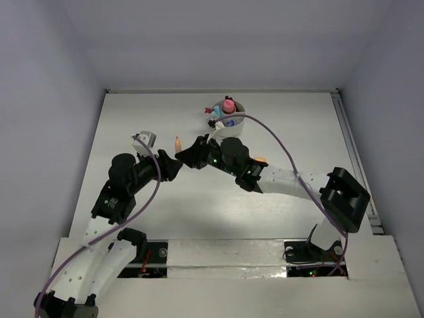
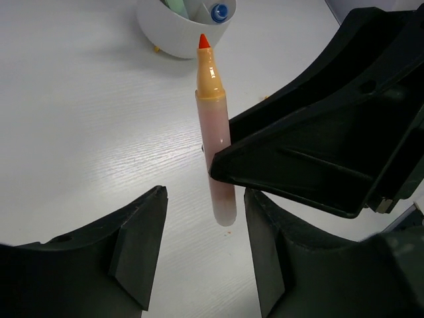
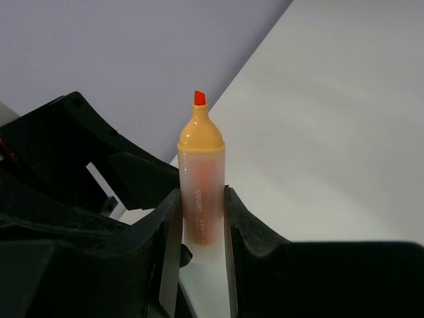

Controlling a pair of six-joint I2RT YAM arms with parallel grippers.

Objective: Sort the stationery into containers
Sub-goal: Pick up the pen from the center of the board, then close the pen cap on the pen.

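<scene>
Black plastic fingers (image 2: 139,255) of the left gripper (image 2: 202,258) stood apart at the left of the scene, one on each side of the lower end of the highlighter, with a gap showing and nothing clamped. That open stance looked like readiness to take the pen in a handover, though this was a judgement. Between the two arms stood the task's thing, an uncapped highlighter (image 2: 215,132) with an orange chisel tip, an orange collar and a cloudy translucent barrel. It was held upright above the white table (image 1: 298,132), tip pointing up and towards the back. Just right of it, the right gripper (image 3: 199,225) was clamped on the barrel at mid-length, both pads pressed flat against it, which kept the pen steady and left its lower end free to be grasped. Further right and behind, well apart from the pen, sat a small round white cup (image 1: 236,126) already holding several pieces, among them a pink-topped one (image 1: 228,105) and a blue-capped one (image 2: 218,12). A small orange piece (image 1: 260,159) lay on the table just beside the right forearm. The right gripper's own bulk crowded the pen's right side, but its lower end was clear for the left fingers.
</scene>
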